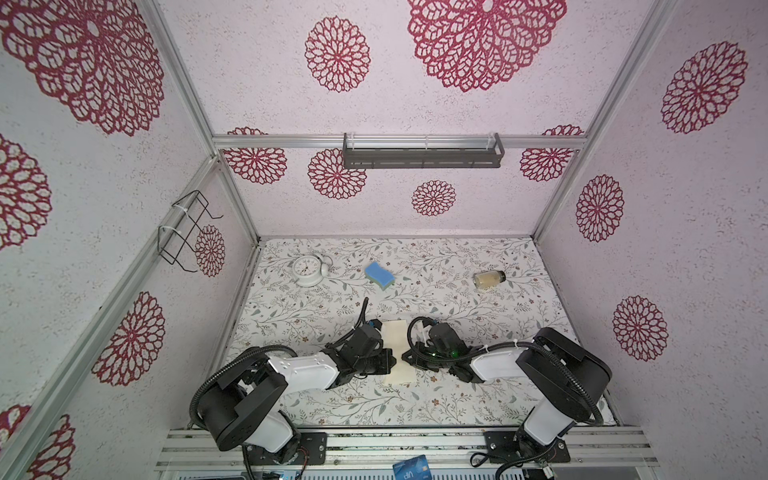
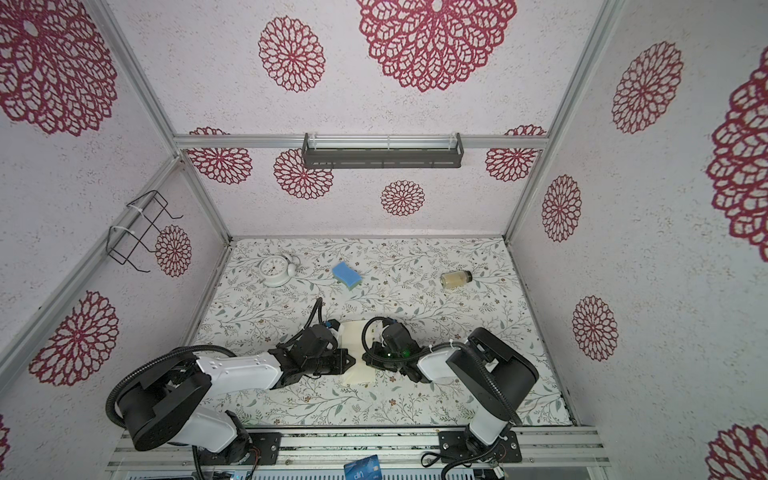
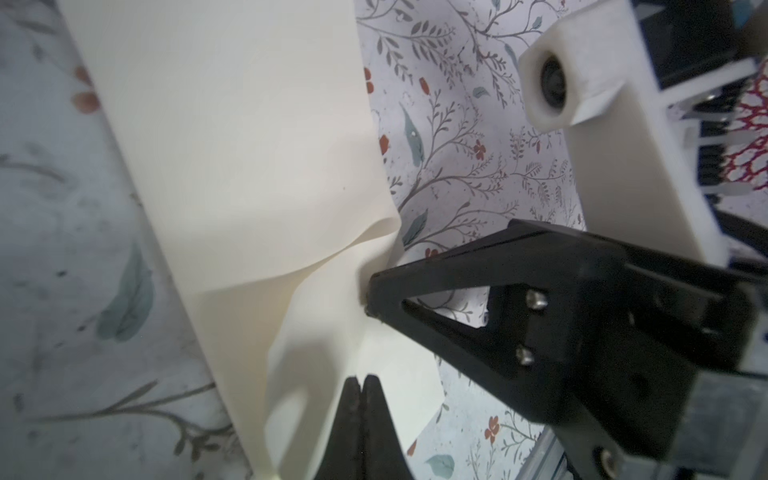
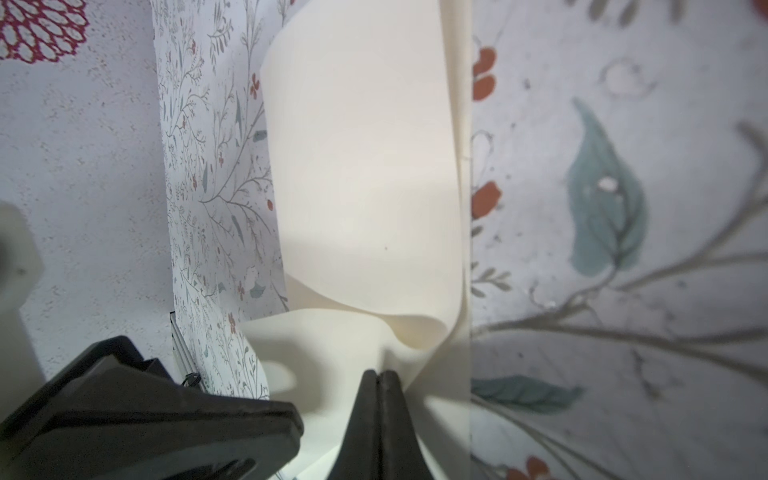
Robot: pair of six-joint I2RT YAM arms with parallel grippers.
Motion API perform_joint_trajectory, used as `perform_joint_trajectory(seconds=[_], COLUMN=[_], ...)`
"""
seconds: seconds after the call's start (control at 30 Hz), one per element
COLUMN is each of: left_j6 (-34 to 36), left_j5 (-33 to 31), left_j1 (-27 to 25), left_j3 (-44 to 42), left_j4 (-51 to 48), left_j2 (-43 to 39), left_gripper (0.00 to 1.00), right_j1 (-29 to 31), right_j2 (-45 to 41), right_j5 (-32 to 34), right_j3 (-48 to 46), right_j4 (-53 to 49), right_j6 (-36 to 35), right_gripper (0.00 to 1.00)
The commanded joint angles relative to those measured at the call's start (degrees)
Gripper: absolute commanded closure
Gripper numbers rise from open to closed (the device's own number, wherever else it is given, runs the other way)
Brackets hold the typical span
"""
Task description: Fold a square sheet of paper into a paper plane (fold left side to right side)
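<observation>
The square sheet of paper (image 1: 395,337) (image 2: 358,332) lies cream and doubled over as a narrow strip on the floral table, between both arms. Its top layer bulges up in a loose wave (image 3: 374,232) (image 4: 415,328) rather than lying flat. My left gripper (image 1: 390,361) (image 3: 363,380) is shut, and its tips rest on the paper from the left. From the right, my right gripper (image 1: 405,357) (image 4: 380,374) is also shut with its tips on the paper. The two tips nearly meet over the strip's near half. No paper plane is in view.
At the back of the table stand a white alarm clock (image 1: 308,270), a blue sponge (image 1: 379,275) and a small jar lying on its side (image 1: 490,279). A blue card (image 1: 411,468) lies on the front rail. A wire rack (image 1: 183,232) hangs on the left wall.
</observation>
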Motion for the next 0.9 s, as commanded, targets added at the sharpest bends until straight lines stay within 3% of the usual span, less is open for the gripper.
perform_joint_trajectory(seconds=[0.0,0.4,0.87], left_j6=[0.76,-0.10,-2.64], left_j5=[0.00,-1.06,-2.31], left_j1=[-0.88,-1.74,-2.66], left_j3=[1.48,-0.23,-8.85], left_j4=[-0.21,0.89,0.45], left_j2=[2.10,5.11,-2.18], left_gripper=[1.00,1.00,1.00], right_j1=[-0.75,-0.73,-0.69], right_j2=[2.00,2.16,2.91], right_j5=[2.15,2.03,2.32], right_j3=[-1.65,-2.51,-2.97], right_j4=[-4.29,-3.13,-2.12], right_j6=[-0.40,0.65,1.56], right_gripper=[1.00,1.00,1.00])
